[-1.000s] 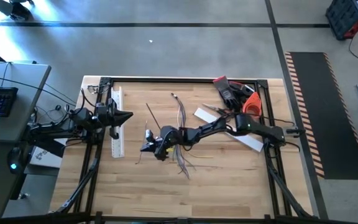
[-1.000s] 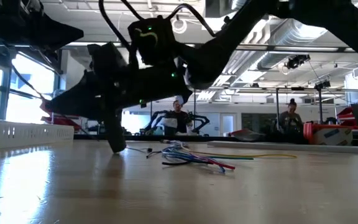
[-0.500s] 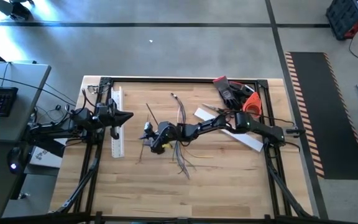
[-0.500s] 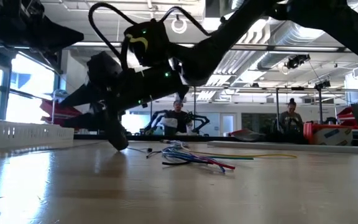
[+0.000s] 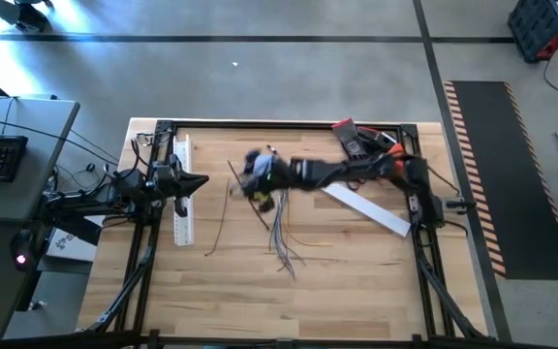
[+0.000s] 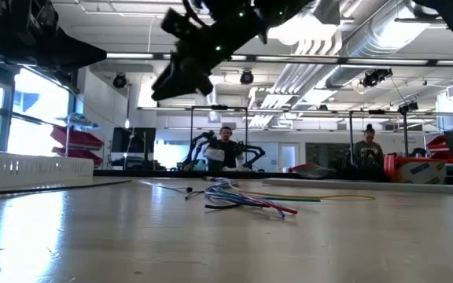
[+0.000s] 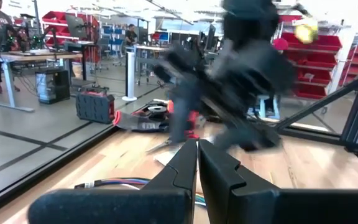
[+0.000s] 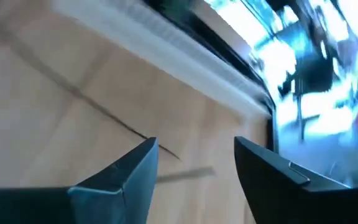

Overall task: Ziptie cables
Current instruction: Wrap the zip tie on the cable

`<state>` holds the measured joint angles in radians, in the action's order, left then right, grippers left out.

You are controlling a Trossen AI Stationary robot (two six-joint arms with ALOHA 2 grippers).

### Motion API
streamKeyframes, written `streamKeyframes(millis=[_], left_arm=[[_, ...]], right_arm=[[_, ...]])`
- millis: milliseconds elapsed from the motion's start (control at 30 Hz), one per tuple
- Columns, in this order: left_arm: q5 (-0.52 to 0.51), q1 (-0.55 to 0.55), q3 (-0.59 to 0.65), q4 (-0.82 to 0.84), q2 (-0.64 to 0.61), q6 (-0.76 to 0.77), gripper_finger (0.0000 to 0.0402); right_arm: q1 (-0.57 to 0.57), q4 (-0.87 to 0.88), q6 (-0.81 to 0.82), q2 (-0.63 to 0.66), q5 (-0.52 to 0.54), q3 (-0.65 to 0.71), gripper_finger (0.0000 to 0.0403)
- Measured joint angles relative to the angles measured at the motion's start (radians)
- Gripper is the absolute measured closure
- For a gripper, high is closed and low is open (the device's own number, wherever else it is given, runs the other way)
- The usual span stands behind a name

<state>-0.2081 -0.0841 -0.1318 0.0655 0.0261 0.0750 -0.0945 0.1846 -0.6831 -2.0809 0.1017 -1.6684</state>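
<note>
Hanging raised above the table, your right gripper (image 5: 252, 171) is half open and empty. Nothing is bound yet: the cables (image 5: 281, 231) lie loose mid-table, the zipties (image 5: 219, 225) beside them, unthreaded. Your left gripper (image 5: 200, 179) waits pinched together over the white duct (image 5: 183, 228). Gloves (image 5: 361, 143) sit well clear.

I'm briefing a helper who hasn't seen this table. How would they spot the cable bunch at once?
Start from the wooden table and find its middle. The cables lie loose there, blue, grey and reddish, with frayed ends fanned toward the near edge. Unlike the straight dark zipties beside them, they are limp and coloured.
</note>
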Motion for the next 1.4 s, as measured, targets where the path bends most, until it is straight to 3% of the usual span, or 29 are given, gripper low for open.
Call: streamKeyframes(millis=[167,267,500,600,1100,1400], left_arm=[[-0.019,0.000,0.005,0.002,0.000,0.000,0.0401],[-0.021,0.000,0.005,0.000,0.000,0.000,0.0401],[-0.025,0.000,0.005,-0.003,0.000,-0.001,0.0401],[-0.037,0.000,0.005,-0.002,0.000,-0.001,0.0401],[-0.074,0.000,0.005,-0.007,0.000,0.000,0.0401],[-0.072,0.000,0.005,-0.007,0.000,0.002,0.0401]], right_arm=[[-0.155,0.098,0.467,0.010,-0.007,0.002,0.0222],[-0.237,0.130,0.576,-0.027,-0.044,0.002,0.0219],[-0.315,0.147,0.642,-0.116,-0.099,0.001,0.0157],[-0.324,0.227,0.643,-0.136,-0.041,-0.013,0.0140],[-0.325,0.426,0.661,-0.156,-0.051,-0.038,0.0162],[-0.277,0.464,0.773,-0.156,-0.037,-0.037,0.0162]])
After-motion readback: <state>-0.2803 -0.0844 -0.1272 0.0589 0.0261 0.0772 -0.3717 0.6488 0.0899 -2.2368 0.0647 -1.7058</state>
